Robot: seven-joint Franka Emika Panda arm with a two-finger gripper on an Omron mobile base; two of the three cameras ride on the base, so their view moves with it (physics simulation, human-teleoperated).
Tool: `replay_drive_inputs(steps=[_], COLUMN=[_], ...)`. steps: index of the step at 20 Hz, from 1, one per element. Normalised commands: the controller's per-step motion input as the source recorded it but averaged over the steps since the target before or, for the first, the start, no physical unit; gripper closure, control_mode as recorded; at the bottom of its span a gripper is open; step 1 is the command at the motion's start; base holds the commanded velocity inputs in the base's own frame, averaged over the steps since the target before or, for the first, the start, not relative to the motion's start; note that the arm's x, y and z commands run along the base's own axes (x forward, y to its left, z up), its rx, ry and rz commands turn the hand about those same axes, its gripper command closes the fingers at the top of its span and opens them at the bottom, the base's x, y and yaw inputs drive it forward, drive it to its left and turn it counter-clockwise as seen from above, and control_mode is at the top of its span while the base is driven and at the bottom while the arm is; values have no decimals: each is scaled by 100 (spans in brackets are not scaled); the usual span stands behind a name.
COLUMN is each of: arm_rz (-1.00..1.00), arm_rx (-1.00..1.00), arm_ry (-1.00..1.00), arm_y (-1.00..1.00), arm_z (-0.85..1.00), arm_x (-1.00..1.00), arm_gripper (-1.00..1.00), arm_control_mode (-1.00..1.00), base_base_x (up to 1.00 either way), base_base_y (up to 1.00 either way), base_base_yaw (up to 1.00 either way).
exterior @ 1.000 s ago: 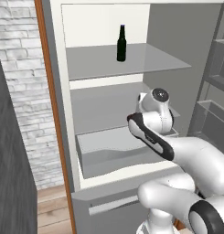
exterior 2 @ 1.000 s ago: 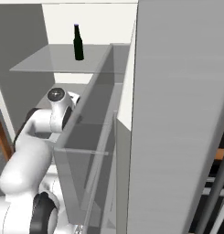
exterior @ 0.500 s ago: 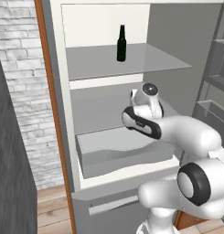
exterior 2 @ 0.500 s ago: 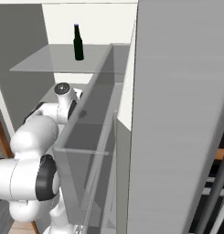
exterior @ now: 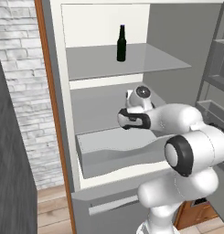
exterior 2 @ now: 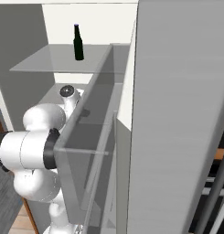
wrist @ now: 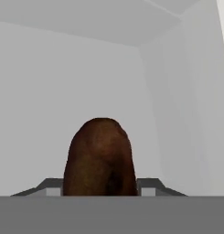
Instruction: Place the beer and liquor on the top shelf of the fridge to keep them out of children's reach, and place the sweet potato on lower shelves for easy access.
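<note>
Our gripper [wrist: 100, 189] pinches the sweet potato [wrist: 98, 157] inside the fridge [exterior: 58, 137] (below the beer [exterior: 121, 44]); we should lower it gently before releasing.

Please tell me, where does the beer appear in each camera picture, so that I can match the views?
Left base view: the beer stands upright on the top shelf, upper centre.
Right base view: the beer stands on the same shelf, upper left.
Hand view: not in it.
Shared landmark: the top shelf itself.
</note>
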Motion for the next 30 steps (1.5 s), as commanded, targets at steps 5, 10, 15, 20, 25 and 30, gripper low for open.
replay_drive_inputs(steps=[5, 10, 15, 20, 25, 30], arm_rz=[1, 1, 2, 0, 0, 0], arm_rx=[0, -1, -5, -3, -2, -8], arm_ry=[-2, -14, -29, -22, -3, 0], arm_y=[0, 5, 14, 7, 0, 0], arm_z=[-8, -22, -33, -7, 27, 46], arm_x=[77, 46, 0, 0, -17, -53], arm_gripper=[100, 100, -100, -100, -100, -100], arm_control_mode=[-100, -100, -100, -100, -100, -100], base_base_x=[0, 0, 0, 0, 0, 0], base_base_y=[0, 0, 0, 0, 0, 0], base_base_yaw=[0, 0, 0, 0, 0, 0])
